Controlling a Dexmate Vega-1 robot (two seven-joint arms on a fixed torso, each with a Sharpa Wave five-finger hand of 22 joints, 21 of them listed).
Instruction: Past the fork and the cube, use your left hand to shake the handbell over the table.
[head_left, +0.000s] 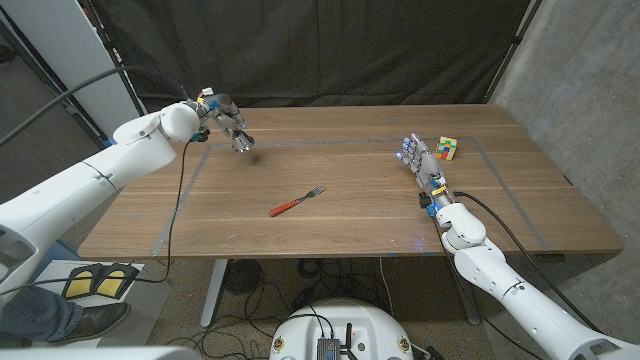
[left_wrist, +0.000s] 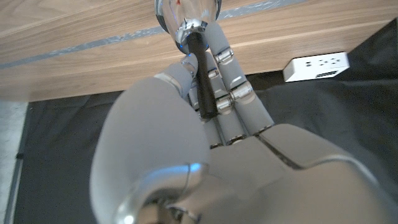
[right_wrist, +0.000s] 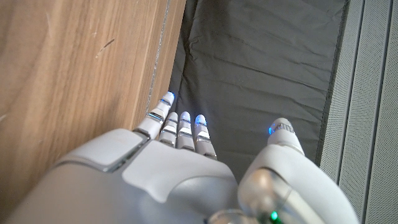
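In the head view my left hand (head_left: 222, 113) was up in the upper left of the frame, raised above the wooden table (head_left: 350, 215) near its far left corner, and it was holding the handbell (head_left: 242, 142). The bell's shiny metal mouth hung below the fingers, tilted down and toward the middle of the picture, with a dark shadow just beside it on the wood. The left wrist view showed the grip more closely: the bell's black handle (left_wrist: 203, 81) ran along the fingers (left_wrist: 231, 74) of that hand, pinned against them by the thumb, and the chrome bell body (left_wrist: 186, 14) sat at the top centre of that frame against the wood grain. The fork (head_left: 297, 201), with its red handle and metal tines, lay on the table near the centre of the head view, angled from lower left to upper right, well apart from the bell. The coloured cube (head_left: 446, 149) sat at the right of centre, just beside my right hand (head_left: 422, 160). That hand was holding nothing, its fingers straight and slightly apart, pointing toward the far edge of the table; the right wrist view showed those fingertips (right_wrist: 185, 117) lit blue, reaching along the table's edge with dark cloth behind them.
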